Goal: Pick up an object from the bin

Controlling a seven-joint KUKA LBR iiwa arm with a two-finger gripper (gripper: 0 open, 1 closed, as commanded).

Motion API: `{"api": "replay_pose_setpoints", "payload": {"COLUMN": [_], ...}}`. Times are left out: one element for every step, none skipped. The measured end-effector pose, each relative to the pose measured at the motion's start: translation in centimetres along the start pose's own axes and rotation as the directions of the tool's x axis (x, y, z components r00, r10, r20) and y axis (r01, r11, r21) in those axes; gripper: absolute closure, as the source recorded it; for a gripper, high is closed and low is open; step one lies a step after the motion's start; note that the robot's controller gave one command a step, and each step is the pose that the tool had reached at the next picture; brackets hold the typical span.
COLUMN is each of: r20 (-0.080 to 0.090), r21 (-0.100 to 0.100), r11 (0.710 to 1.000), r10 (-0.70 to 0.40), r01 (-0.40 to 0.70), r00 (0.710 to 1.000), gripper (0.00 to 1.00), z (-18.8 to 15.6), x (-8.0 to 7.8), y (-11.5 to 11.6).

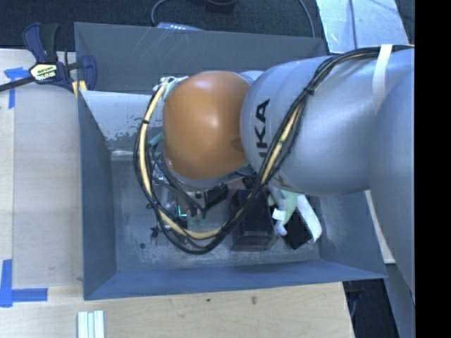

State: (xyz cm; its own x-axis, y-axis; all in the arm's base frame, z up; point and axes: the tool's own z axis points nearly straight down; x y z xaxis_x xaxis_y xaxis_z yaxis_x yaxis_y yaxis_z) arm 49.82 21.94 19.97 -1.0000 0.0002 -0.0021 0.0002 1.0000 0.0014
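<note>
My gripper reaches down to the bin floor left of the middle, and only part of its dark body shows beneath the arm's orange cover. Just to its right lies a black blocky object. Further right, a white and black object lies against the bin's right slope, with a pale green piece at its upper end. A small green bit shows close under the gripper, among the cables.
The arm and its orange cover hang over most of the bin floor and hide what lies beneath. Yellow and black cables loop round the wrist down to the floor. Bare grey floor shows at the left and along the front.
</note>
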Motion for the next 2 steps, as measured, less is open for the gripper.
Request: {"api": "replay_pose_setpoints", "payload": {"r20": [0.000,0.004], "r21": [0.000,-0.003], "r11": [1.000,0.995], "r10": [0.001,0.098], "r01": [-0.001,-0.098], "r00": [1.000,0.995], "gripper": [0.00,0.00], "z": [0.0,1.6], "x": [0.0,0.1], "y": [0.0,-1.4]}}
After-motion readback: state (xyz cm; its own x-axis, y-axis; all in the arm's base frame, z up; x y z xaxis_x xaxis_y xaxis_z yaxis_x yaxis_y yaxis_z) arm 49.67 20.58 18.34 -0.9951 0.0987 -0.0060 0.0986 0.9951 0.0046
